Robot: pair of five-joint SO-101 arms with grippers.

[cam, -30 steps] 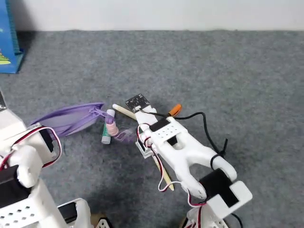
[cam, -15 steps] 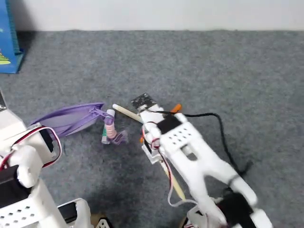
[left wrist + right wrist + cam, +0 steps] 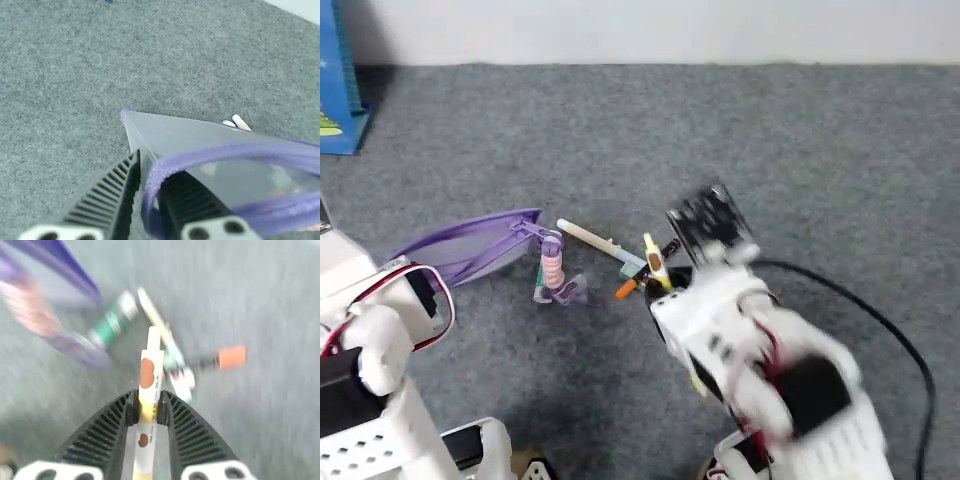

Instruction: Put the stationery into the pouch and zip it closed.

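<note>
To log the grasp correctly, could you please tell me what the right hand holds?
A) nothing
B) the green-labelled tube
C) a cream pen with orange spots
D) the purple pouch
C: in its wrist view the right hand is shut on the cream pen, while the purple pouch sits in the left hand.

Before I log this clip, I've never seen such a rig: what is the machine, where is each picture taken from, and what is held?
Two small white robot arms sit at a grey table. One picture looks down from a fixed camera; the other two come from a camera on each wrist. The left claw grips the purple pouch by its rim. The right claw pinches a yellow pen. A cream stick and an orange-capped pen lie loose on the table near the pouch.
</note>
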